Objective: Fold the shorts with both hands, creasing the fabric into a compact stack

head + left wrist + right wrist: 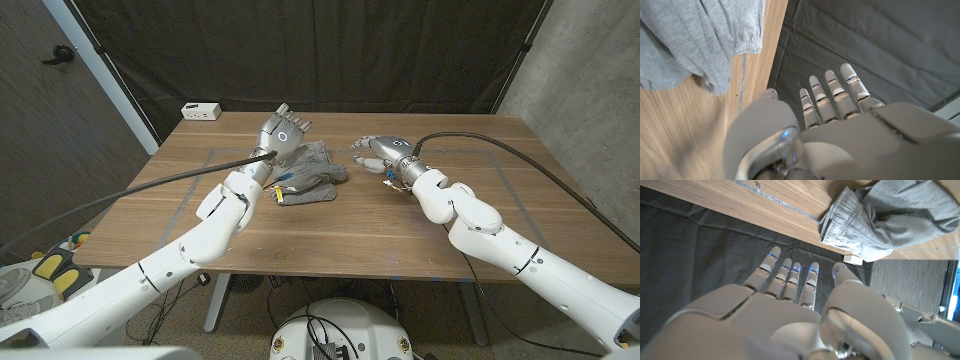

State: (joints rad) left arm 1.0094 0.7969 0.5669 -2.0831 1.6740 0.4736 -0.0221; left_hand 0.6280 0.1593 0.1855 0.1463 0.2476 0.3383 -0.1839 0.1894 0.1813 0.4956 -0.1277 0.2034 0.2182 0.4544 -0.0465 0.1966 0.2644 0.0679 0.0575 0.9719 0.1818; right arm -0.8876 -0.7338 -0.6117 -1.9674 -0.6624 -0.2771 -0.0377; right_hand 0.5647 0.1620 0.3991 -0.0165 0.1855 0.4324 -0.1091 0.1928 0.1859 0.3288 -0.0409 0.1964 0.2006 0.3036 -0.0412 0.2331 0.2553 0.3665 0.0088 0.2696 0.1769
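The grey shorts [313, 173] lie bunched in a compact heap at the middle of the wooden table [350, 220]. My left hand [282, 132] hovers over the heap's far left side, fingers straight and apart, holding nothing. My right hand [383, 152] stands a little to the right of the shorts, fingers spread toward them, apart from the cloth. In the left wrist view the grey fabric [700, 35] lies on the wood to the left of my fingers [832, 97]. In the right wrist view the shorts' elastic waistband [840, 215] shows beyond my fingers [790, 275].
A small white box [201, 111] sits at the table's far left corner. A black curtain [350, 50] hangs behind the table. Thin tape lines [470, 150] mark the tabletop. Black cables [180, 178] run along both arms.
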